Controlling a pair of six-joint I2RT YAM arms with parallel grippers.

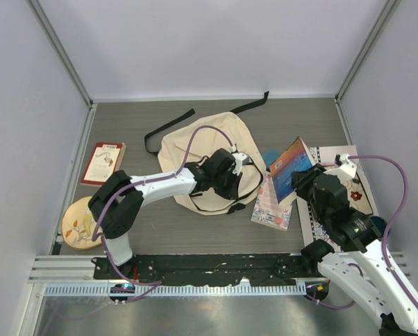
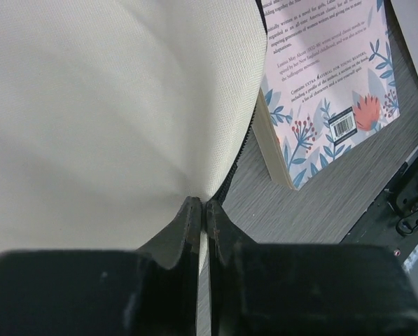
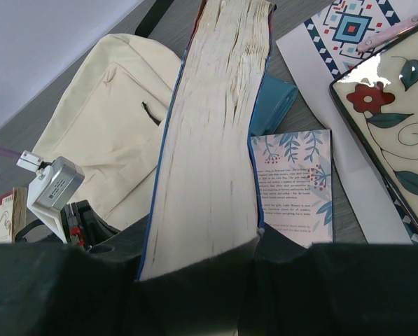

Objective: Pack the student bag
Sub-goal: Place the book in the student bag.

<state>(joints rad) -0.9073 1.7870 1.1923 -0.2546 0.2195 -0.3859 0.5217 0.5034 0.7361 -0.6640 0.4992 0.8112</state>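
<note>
near left: a round cream plaque with a floral print sits at the desk edge. just beyond it a red-bordered book lies flat.

near right: your right gripper is clamped on a thick blue-covered book. the book is tilted up and its page edges face the wrist camera. to its right a floral tray rests on a patterned sheet.

middle: a floral paperback lies back cover up, barcode showing, just beside the right edge of the student bag. a teal item lies just past the paperback, partly hidden by the held book; you cannot tell what it is.

your left gripper is at the bag's near-right edge. its jaws are almost together, pinching a thin fold of cream fabric beside the black zipper line.

the bag lies flat on the desk, centre and slightly far. its front pocket shows in the right wrist view.

far: black straps trail off the bag toward the back wall.
</note>
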